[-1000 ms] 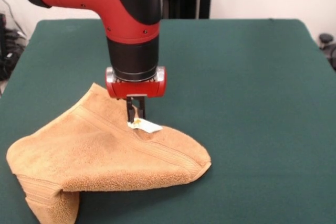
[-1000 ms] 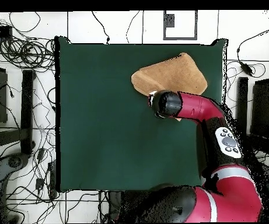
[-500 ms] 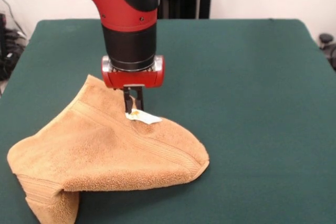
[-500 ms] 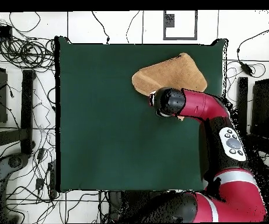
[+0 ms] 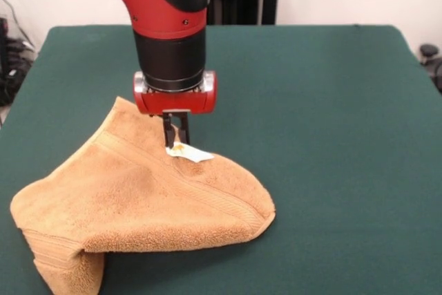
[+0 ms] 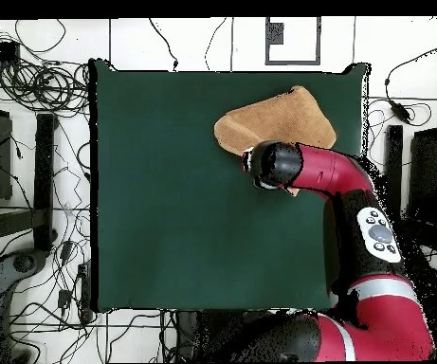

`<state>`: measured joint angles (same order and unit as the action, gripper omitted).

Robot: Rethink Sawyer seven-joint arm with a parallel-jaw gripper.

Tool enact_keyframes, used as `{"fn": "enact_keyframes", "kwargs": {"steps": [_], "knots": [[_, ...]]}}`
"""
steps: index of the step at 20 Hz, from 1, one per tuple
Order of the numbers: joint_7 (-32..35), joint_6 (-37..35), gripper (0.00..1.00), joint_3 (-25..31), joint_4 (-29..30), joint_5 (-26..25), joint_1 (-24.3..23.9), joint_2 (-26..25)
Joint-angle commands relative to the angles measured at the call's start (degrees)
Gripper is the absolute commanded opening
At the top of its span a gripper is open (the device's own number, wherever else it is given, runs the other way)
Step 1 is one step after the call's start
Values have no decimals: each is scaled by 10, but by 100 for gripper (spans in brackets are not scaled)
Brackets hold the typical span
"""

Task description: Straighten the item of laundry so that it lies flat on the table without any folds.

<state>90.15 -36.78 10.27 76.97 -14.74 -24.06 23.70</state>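
The orange-tan towel (image 5: 138, 198) lies crumpled at the near left of the green table (image 5: 331, 101), folded over itself, with one corner lying near the bottom edge. Its white tag (image 5: 190, 153) sticks out at the raised fold. My gripper (image 5: 176, 136) points straight down and is shut on the towel's fold right beside the tag, holding it slightly lifted. In the overhead view the towel (image 6: 279, 118) lies near the table's (image 6: 165, 190) far right side, and the arm's wrist (image 6: 271, 163) hides the gripper.
The red and black arm (image 5: 166, 25) comes down over the towel's far edge. Cables and stands (image 6: 32, 142) lie on the floor around the table. The towel's near corner stops short of the table's near edge.
The gripper has risen a little with the towel's fold in it. The towel's raised edge followed slightly; since half a second ago almost nothing moved.
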Motion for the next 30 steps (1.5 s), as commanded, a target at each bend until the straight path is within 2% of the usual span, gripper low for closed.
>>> {"fn": "enact_keyframes", "kwargs": {"steps": [1,10,21,30], "knots": [[64,-57,0,15,67,22,24,2],[93,-98,0,-3,87,41,47,39],[107,-181,0,-22,65,68,67,65],[85,-218,0,-40,83,75,57,104]]}}
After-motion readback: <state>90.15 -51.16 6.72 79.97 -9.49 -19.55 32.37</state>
